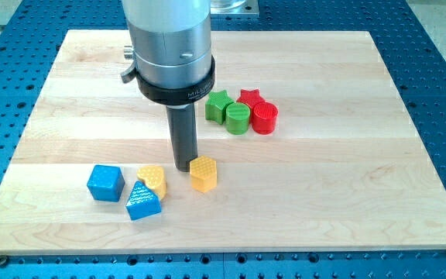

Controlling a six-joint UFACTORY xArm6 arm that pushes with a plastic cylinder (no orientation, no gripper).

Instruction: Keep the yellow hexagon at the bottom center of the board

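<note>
While my tip (183, 168) rests just to the view's left of the yellow plastic hexagon block (204, 173), apparently touching it, with no jaws to open or close, the hexagon sits low and near centre on the wooden board (347, 178), so only a gentle nudge toward the view's bottom seems needed.

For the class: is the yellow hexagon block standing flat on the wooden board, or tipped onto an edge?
Flat. The yellow hexagon block shows its level top face, beside my tip.

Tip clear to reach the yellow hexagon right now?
Likely yes. My tip sits right at the yellow hexagon on its left edge, nothing between them; the other yellow block lies farther left.
</note>
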